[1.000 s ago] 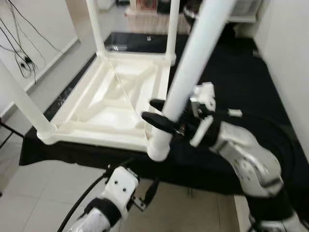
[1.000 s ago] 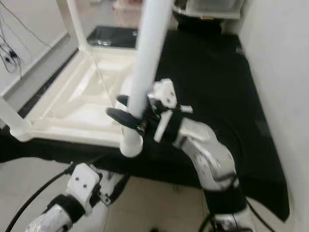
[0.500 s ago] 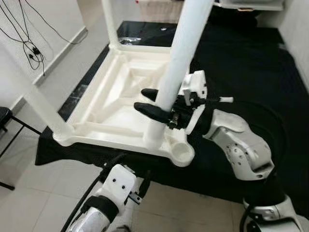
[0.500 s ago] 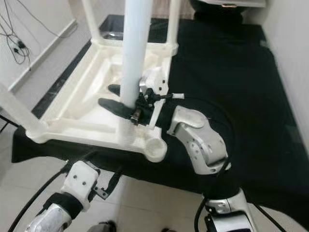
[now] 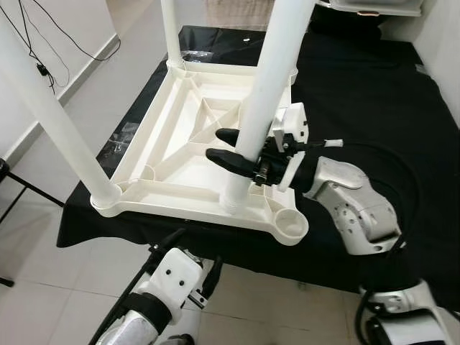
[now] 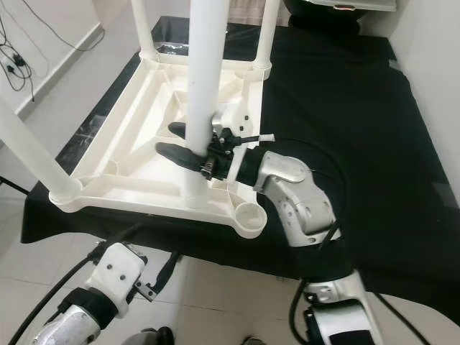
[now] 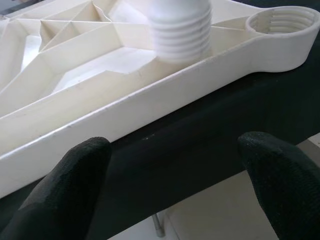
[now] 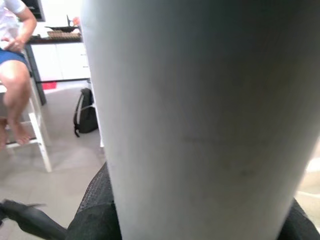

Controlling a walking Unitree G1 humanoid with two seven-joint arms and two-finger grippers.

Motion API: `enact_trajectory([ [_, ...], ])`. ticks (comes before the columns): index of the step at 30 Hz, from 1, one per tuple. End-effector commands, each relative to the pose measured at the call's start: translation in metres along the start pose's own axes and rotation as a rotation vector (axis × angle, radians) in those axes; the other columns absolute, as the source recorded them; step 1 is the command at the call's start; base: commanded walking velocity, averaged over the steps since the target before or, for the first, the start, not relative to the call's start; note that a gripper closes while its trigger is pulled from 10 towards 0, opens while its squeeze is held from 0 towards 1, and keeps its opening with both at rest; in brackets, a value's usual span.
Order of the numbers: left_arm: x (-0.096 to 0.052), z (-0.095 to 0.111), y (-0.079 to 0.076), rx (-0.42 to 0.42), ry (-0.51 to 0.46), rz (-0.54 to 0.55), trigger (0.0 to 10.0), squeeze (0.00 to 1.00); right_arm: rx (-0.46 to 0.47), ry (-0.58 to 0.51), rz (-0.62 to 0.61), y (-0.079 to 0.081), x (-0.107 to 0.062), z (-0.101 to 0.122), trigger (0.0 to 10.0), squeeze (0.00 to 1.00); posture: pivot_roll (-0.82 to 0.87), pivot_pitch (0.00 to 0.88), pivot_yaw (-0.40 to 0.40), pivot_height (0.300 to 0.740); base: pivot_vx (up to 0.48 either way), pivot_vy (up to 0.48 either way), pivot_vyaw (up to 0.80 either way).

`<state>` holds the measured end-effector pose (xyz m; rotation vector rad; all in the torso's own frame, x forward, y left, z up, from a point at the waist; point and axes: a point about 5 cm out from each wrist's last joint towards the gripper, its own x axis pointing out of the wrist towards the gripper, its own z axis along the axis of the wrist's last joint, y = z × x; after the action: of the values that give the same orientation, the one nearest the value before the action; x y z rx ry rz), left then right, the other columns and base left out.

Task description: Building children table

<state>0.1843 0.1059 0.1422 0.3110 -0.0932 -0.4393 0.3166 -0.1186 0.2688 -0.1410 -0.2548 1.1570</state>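
A white plastic table (image 5: 180, 154) lies upside down on a black-covered surface, with three legs standing up from its corners. My right gripper (image 5: 217, 144) is shut on the fourth white leg (image 5: 277, 65), its black fingers wrapped round the tube. The leg's threaded end (image 7: 180, 30) rests on the frame just beside the empty threaded socket (image 5: 291, 224) at the near right corner. My left gripper (image 7: 172, 150) is open, low under the table's near edge, with nothing between its fingers. The right wrist view looks straight onto the leg (image 8: 200, 115).
The black cloth (image 5: 359, 93) stretches to my right and behind the table. Cables (image 5: 36, 43) hang on the left wall above tiled floor. A person (image 8: 15, 60) sits on a stool beyond, with a dark backpack (image 8: 87, 112) on the floor nearby.
The camera has shifted. The held leg stands more upright, and its lower end, which covered the near right corner a second ago, now sits just left of the exposed socket.
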Motion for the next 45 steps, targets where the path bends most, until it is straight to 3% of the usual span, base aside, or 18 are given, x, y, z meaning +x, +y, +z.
enact_trajectory([
  [1, -0.002, -0.002, -0.003, -0.010, 0.004, -0.017, 10.0, 0.00, -0.019, -0.019, 0.020, -0.003, -0.006, 0.006, 10.0, 0.00, 0.08, 0.223, -0.031, 0.740, 0.000, 0.000, 0.00],
  [9, -0.001, -0.001, -0.006, -0.034, -0.008, -0.075, 10.0, 0.00, 0.023, -0.049, 0.134, -0.006, -0.029, 0.018, 10.0, 0.00, 0.08, 0.227, -0.026, 0.740, 0.000, 0.000, 0.00],
  [19, 0.001, -0.003, -0.007, -0.027, -0.012, -0.103, 10.0, 0.00, 0.042, -0.030, 0.179, -0.007, -0.051, 0.018, 10.0, 0.00, 0.09, 0.202, -0.013, 0.740, 0.000, 0.000, 0.00],
  [30, 0.008, 0.001, 0.001, 0.000, -0.046, -0.143, 10.0, 0.00, 0.055, 0.000, 0.174, -0.003, -0.057, 0.007, 10.0, 0.00, 0.10, 0.175, 0.019, 0.740, 0.000, 0.000, 0.00],
  [45, 0.011, 0.024, 0.002, -0.048, -0.122, -0.253, 10.0, 0.00, 0.059, 0.069, 0.201, -0.005, -0.066, 0.005, 10.0, 0.00, 0.10, 0.201, 0.030, 0.740, 0.000, 0.000, 0.00],
])
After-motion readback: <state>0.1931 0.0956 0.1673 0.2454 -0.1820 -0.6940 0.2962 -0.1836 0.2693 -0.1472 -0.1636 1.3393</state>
